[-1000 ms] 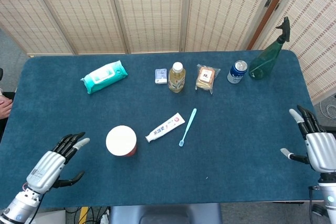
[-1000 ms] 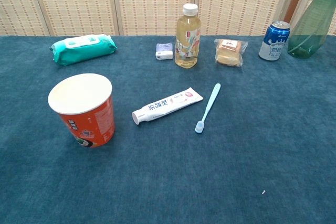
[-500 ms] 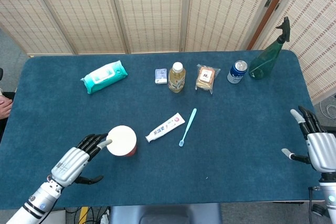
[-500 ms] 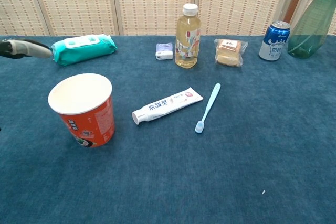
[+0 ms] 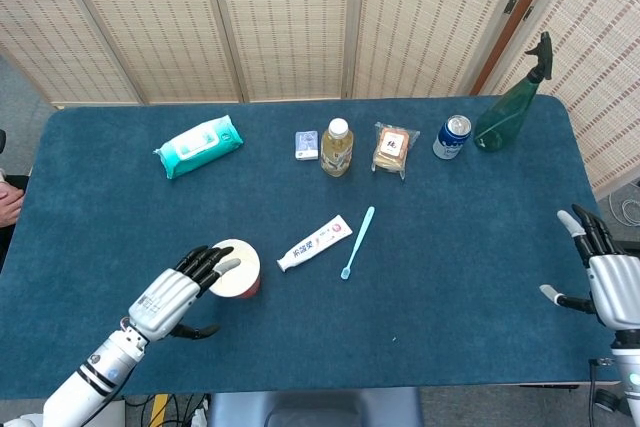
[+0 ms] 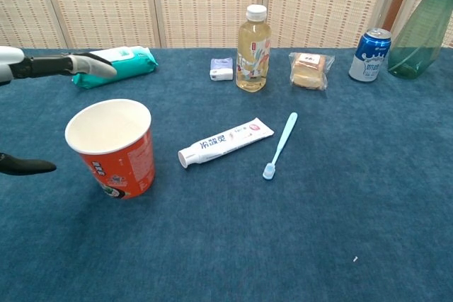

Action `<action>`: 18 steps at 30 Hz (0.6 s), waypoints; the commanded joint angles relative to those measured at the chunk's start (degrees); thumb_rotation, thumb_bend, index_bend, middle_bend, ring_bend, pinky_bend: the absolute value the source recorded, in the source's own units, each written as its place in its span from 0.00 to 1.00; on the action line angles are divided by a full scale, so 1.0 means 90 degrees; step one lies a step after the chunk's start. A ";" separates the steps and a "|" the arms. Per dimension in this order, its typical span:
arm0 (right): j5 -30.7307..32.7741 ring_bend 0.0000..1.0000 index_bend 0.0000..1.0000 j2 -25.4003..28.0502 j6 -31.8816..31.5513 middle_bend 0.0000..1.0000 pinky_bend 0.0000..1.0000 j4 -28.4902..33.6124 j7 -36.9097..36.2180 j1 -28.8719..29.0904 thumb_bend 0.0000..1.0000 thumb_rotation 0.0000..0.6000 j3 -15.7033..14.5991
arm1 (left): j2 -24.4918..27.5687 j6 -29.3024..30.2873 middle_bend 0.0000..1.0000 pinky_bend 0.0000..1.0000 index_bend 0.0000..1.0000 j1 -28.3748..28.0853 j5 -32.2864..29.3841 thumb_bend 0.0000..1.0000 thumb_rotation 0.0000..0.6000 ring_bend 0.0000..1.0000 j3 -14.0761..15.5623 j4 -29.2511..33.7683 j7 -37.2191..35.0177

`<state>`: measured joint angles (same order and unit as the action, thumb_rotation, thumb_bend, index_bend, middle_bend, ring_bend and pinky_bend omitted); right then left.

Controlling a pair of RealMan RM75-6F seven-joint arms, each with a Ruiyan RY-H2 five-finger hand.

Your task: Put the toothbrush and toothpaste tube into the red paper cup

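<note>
Head view shows the left hand (image 5: pixel 185 290) in the lower left of the frame, fingers spread and holding nothing, its fingertips overlapping the near rim of the red paper cup (image 5: pixel 232 269). In the chest view the fingers (image 6: pixel 71 66) reach in from the left edge above and behind the cup (image 6: pixel 113 148), with the thumb low at the left edge, so the hand brackets the cup without plainly touching it. I judge this as the opening step: steadying or grasping the cup, with nothing yet put inside it.

The toothpaste tube (image 5: pixel 315 242) lies flat just right of the cup near the frame's centre, cap end toward the cup, and the toothbrush (image 5: pixel 357 241) lies just beside the tube on its right, head end toward the lower edge. Both sit apart from either hand.

The right hand (image 5: pixel 610 279) rests at the far right edge of the frame, fingers loose and apart, grasping nothing, well apart from the tube and brush.

The next move probably calls for the left hand to close gently around the cup wall so it stays upright, since paper will crush or tip easily, while the right hand crosses toward the centre to pick up the slim brush or the tube from the cloth.
</note>
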<state>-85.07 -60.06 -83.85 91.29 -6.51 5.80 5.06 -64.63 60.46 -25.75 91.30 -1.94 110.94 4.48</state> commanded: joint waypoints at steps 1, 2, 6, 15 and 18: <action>0.0003 0.00 0.00 -0.0001 -0.0006 0.00 0.33 -0.0031 -0.0034 -0.0009 0.00 1.00 -0.0002 | -0.0089 -0.0081 0.00 0.00 0.03 -0.0086 -0.0093 0.19 1.00 0.00 -0.0039 -0.0032 0.0057; 0.0004 0.00 0.00 -0.0002 -0.0007 0.00 0.33 -0.0046 -0.0050 -0.0015 0.00 1.00 -0.0006 | -0.0127 -0.0111 0.00 0.00 0.05 -0.0123 -0.0124 0.19 1.00 0.00 -0.0052 -0.0042 0.0089; 0.0000 0.00 0.00 -0.0009 -0.0004 0.00 0.33 -0.0088 -0.0099 -0.0021 0.00 1.00 -0.0013 | -0.0278 -0.0178 0.00 0.00 0.10 -0.0229 -0.0205 0.19 1.00 0.00 -0.0080 -0.0107 0.0254; 0.0009 0.00 0.00 -0.0061 0.0039 0.00 0.33 -0.0200 -0.0191 -0.0036 0.00 1.00 -0.0047 | -0.0591 -0.0469 0.00 0.00 0.16 -0.0483 -0.0552 0.19 1.00 0.00 -0.0112 -0.0224 0.0515; -0.0001 0.00 0.00 -0.0091 0.0048 0.00 0.33 -0.0238 -0.0225 -0.0041 0.00 1.00 -0.0063 | -0.0683 -0.0586 0.00 0.00 0.16 -0.0578 -0.0731 0.19 1.00 0.00 -0.0141 -0.0305 0.0604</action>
<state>-85.06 -60.85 -83.43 89.18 -8.51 5.44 4.52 -70.41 55.61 -30.57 85.25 -3.07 108.53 9.56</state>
